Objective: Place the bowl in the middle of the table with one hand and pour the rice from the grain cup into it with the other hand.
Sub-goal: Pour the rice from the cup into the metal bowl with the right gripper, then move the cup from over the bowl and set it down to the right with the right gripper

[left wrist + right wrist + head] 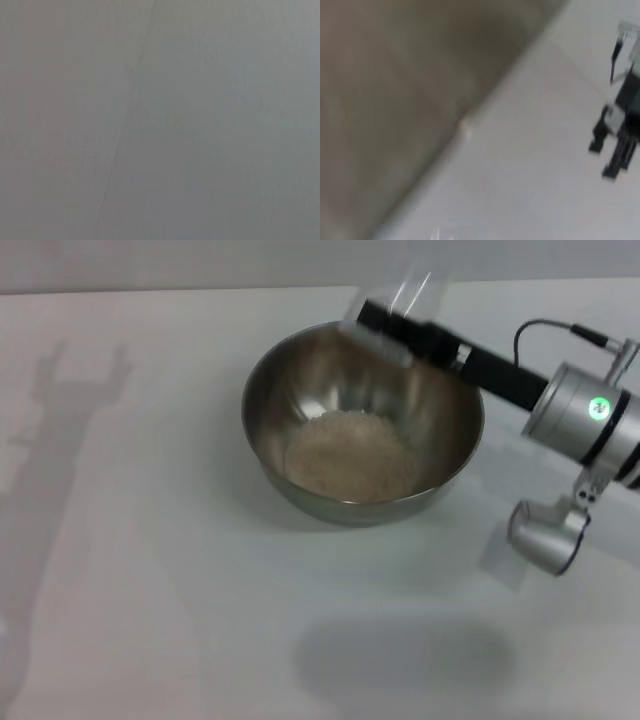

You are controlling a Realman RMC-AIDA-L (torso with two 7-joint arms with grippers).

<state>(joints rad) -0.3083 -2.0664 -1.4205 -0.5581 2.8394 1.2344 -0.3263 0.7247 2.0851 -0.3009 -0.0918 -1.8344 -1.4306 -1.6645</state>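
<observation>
The steel bowl (300, 375) stands on the white table (150, 570), near its middle, with a pile of rice (348, 467) at its bottom. My right gripper (385, 320) reaches over the bowl's far rim from the right and is shut on the clear grain cup (400, 292). The cup is tipped above that rim and looks blurred; no grains show inside it. My left gripper (607, 155) is outside the head view. It shows far off in the right wrist view, above the table, with its black fingers apart and nothing between them.
The right arm's silver wrist with its green light (598, 410) hangs over the table to the bowl's right. A shadow of the left arm (60, 410) falls on the table's left side. The left wrist view shows only a plain grey surface.
</observation>
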